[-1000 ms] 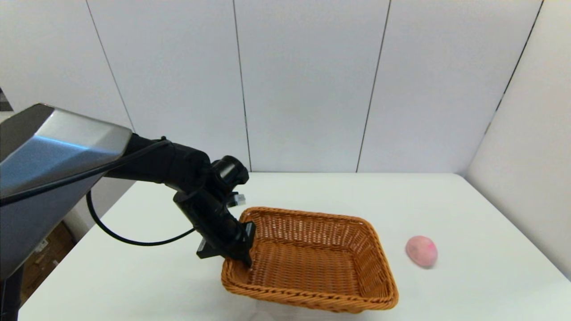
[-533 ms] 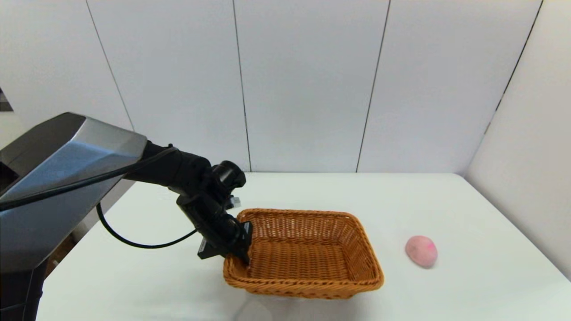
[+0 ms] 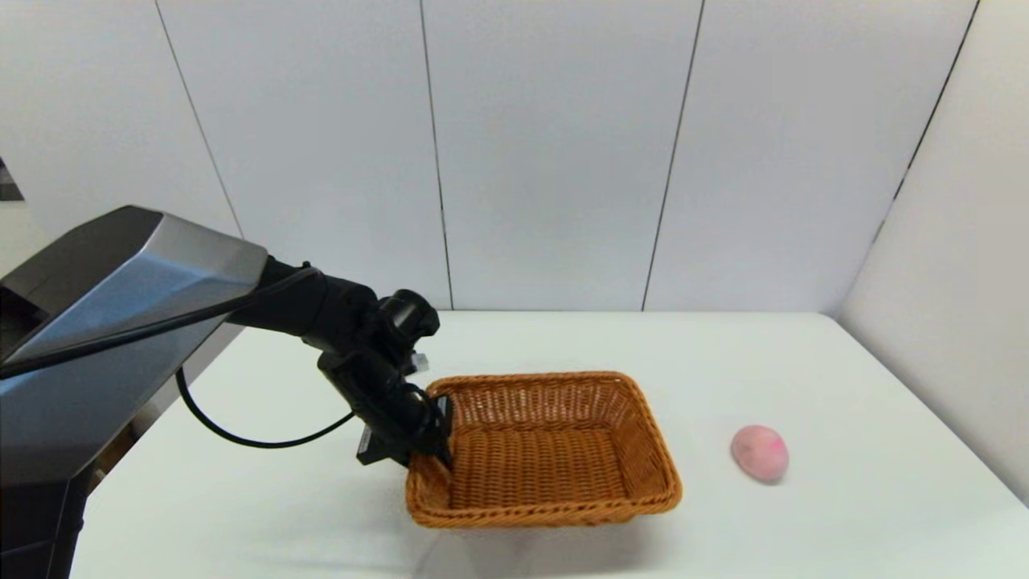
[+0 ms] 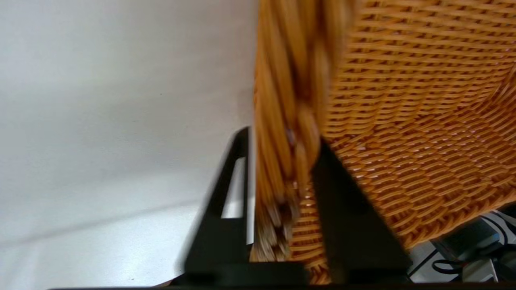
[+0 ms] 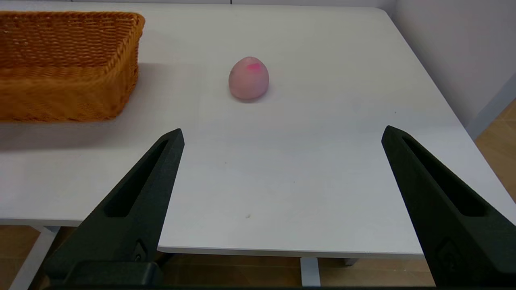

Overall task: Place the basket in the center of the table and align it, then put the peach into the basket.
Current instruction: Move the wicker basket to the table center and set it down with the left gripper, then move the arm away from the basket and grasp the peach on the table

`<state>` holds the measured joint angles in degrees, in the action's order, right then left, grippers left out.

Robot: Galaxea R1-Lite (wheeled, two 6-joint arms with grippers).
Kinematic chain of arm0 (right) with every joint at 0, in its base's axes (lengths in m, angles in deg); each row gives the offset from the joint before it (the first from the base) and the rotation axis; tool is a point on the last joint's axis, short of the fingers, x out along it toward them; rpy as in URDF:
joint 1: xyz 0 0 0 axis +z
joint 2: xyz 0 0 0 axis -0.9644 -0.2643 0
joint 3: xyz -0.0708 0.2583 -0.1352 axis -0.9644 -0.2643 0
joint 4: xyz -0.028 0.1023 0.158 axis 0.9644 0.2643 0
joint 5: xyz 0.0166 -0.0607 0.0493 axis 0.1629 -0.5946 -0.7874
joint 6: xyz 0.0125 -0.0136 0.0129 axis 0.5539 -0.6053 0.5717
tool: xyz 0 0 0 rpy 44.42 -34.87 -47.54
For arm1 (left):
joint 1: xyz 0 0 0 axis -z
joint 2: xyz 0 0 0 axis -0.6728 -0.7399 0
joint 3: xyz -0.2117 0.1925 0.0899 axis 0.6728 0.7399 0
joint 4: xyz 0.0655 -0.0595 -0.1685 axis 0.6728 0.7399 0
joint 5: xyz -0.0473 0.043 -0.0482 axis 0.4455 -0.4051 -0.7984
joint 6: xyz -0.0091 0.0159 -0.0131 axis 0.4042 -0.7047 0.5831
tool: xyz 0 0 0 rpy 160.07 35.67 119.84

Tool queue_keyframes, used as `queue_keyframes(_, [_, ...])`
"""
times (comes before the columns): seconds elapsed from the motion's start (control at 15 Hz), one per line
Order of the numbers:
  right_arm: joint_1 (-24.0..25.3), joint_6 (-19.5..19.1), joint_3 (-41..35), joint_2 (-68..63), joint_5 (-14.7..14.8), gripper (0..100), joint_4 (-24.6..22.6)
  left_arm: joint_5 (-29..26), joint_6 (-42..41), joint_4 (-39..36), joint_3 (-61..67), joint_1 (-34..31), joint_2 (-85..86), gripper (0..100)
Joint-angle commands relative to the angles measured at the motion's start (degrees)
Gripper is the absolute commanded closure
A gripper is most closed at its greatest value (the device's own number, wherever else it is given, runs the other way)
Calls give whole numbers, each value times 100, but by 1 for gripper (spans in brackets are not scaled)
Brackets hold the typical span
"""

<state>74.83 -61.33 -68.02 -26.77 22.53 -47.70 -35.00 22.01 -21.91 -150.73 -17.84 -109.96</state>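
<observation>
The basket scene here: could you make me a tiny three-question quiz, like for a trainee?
1. True or false: the peach lies inside the basket.
2. Which gripper is letting go of the basket's rim? A) left gripper B) right gripper
3. Fill in: the right gripper's fingers are ____.

Key: 1 false, it lies on the table beside the basket; 2 A; 3 open.

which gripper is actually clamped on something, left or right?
Neither: the left gripper's fingers are opening around the basket rim at the basket's left side. The right gripper is wide open, short of the peach.
</observation>
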Motion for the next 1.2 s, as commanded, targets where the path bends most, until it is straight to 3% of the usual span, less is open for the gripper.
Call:
queue_keyframes(0.07, [2,-4,1,6,-2,0,9,7,-8,27,-19,-1,146,0])
queue_keyframes(0.33, [2,-4,1,6,-2,0,9,412,-201,97,-256,-335,699,0])
queue_keyframes(0.73, [2,-4,1,6,-2,0,9,465,-1485,976,-441,-2101,2070,0])
queue_keyframes(0.87, [11,-4,1,6,-2,0,9,807,-1889,1301,-370,-2515,2422,0])
queue_keyframes(1.0, [2,-4,1,6,-2,0,9,1317,-2012,1495,-256,-2734,2791,0])
queue_keyframes(1.2, [11,-4,1,6,-2,0,9,1308,-2117,1504,333,-2734,4189,0])
